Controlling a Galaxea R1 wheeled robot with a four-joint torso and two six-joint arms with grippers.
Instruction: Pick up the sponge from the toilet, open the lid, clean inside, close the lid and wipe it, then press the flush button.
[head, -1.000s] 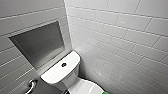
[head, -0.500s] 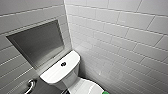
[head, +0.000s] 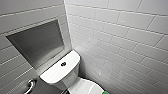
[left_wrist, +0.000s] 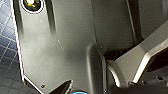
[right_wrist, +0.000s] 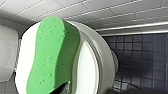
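Right wrist view: the sponge (right_wrist: 53, 57) is held in the right gripper (right_wrist: 63, 89), over the lid. The toilet (head: 65, 73) is unchanged since earlier.

Toilet (head: 58, 76): white glossy ceramic, set in the tiled corner. It has a rounded rectangular tank, with the bowl extending toward 5 o'clock in the head view.
Flush button (head: 63, 64): small, round and dark with a metallic ring, in the middle of the tank top.
Lid (head: 84, 86): white glossy oval, down over the bowl.
Sponge (right_wrist: 53, 57): bright green, pored, with rounded edges, held in the right gripper over the lid at 5 o'clock from the tank.
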